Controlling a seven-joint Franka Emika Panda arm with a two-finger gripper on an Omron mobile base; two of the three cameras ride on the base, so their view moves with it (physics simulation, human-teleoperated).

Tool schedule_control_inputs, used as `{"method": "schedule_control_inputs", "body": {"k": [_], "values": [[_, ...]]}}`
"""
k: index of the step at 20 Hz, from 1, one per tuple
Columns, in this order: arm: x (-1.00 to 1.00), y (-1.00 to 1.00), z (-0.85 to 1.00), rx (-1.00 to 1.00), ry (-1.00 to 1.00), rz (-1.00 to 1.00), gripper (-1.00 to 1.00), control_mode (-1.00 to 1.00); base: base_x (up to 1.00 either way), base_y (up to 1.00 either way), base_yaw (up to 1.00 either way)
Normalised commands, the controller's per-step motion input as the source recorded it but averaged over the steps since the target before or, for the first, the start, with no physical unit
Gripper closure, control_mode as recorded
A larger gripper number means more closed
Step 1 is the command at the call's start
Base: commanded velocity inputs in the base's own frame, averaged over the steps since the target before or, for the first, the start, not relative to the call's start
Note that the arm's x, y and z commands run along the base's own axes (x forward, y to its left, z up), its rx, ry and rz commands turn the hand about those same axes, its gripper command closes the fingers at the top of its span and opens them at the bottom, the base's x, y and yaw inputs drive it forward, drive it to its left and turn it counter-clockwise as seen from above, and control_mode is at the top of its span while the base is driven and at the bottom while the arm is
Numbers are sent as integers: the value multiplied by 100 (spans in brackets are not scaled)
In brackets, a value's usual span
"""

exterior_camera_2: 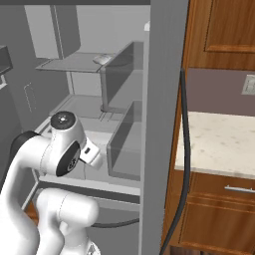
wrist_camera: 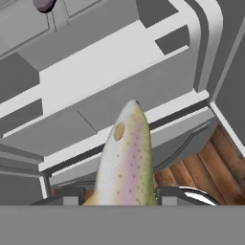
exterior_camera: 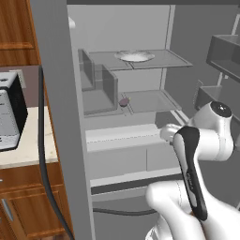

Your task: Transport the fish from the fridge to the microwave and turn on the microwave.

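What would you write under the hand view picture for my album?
The claw holds a spotted fish in front of the open fridge.

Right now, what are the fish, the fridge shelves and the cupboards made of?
The fish looks like smooth, shiny skin, silvery-yellow with a pink stripe and dark speckles. The fridge shelves look like see-through glass or clear plastic; the rendered look leaves that open. The cupboards look like polished brown wood, with grain lines showing.
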Motion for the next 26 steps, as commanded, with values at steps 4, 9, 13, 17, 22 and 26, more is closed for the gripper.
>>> {"method": "schedule_control_inputs", "body": {"k": [4,9,13,17,22,26], "values": [[0,0,0,0,0,0,100,100,-54,12,0],[0,0,0,0,0,0,100,100,-51,4,0],[0,0,0,0,0,0,100,100,-52,0,5],[0,0,0,0,0,0,100,100,-57,0,17],[0,0,0,0,0,0,100,100,-53,5,22],[0,0,0,0,0,0,100,100,-43,5,26]]}}
